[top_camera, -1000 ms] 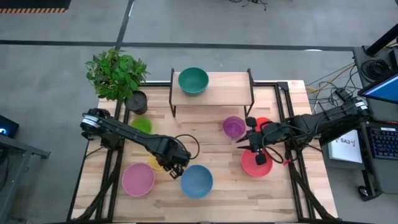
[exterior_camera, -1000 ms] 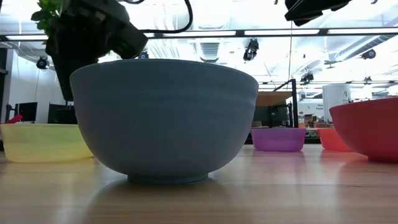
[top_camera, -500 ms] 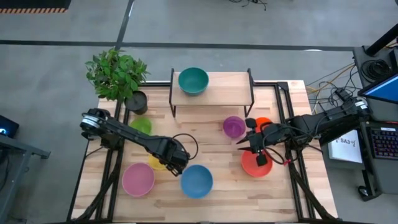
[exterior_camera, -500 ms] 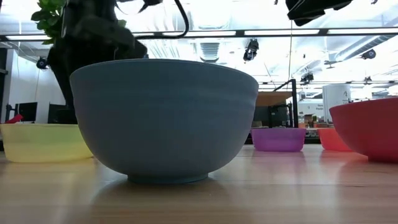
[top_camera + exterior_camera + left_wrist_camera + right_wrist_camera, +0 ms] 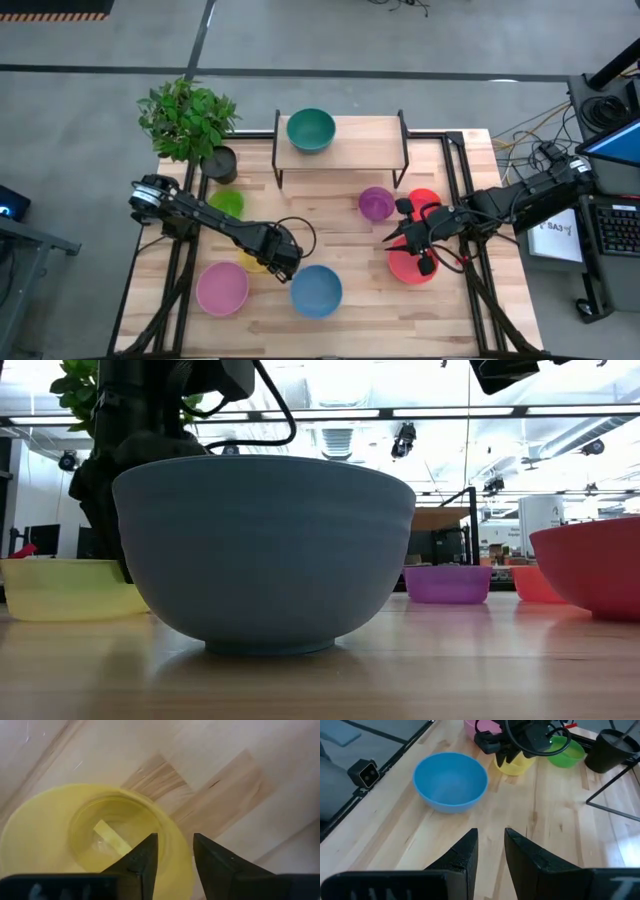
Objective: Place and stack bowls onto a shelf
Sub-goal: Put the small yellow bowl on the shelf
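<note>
yellow bowl (image 5: 95,840) sits lower left of the frame with its near rim between the left gripper (image 5: 174,851)'s narrowly parted, empty fingers.

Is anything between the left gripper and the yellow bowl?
Nothing visible. The left gripper is right over the yellow bowl, one finger inside the rim and the other outside, jaws apart and not yet shut.

Left gripper (image 5: 279,262) low — fingers slightly parted.
</note>
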Robot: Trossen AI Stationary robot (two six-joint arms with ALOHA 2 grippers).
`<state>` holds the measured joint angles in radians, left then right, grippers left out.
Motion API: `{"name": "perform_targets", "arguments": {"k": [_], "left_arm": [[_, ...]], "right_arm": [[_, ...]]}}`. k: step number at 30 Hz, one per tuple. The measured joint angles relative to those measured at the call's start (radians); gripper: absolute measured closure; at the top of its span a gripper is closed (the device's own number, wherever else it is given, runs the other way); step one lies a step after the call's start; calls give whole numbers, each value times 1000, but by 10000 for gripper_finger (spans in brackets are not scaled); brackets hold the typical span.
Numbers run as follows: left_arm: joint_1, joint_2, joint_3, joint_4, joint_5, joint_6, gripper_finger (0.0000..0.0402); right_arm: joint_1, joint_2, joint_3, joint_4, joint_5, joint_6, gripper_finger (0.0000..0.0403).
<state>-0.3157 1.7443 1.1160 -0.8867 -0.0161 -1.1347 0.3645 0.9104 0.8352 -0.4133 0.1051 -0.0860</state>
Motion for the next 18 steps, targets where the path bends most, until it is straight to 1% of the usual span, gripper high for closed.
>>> {"name": "perform_targets", "arguments": {"k": [8, 14, 18], "left_arm": [[0, 0, -1, 16, -2, 0, 344], [-2, 0, -7, 33, -3, 0, 393], [-4, 0, 0, 31, -3, 1, 398]], "right_arm": [[0, 0, 0, 0, 0, 8, 319], [0, 0, 0, -1, 0, 8, 319], [7, -4, -9, -8, 1, 8, 319]]}}
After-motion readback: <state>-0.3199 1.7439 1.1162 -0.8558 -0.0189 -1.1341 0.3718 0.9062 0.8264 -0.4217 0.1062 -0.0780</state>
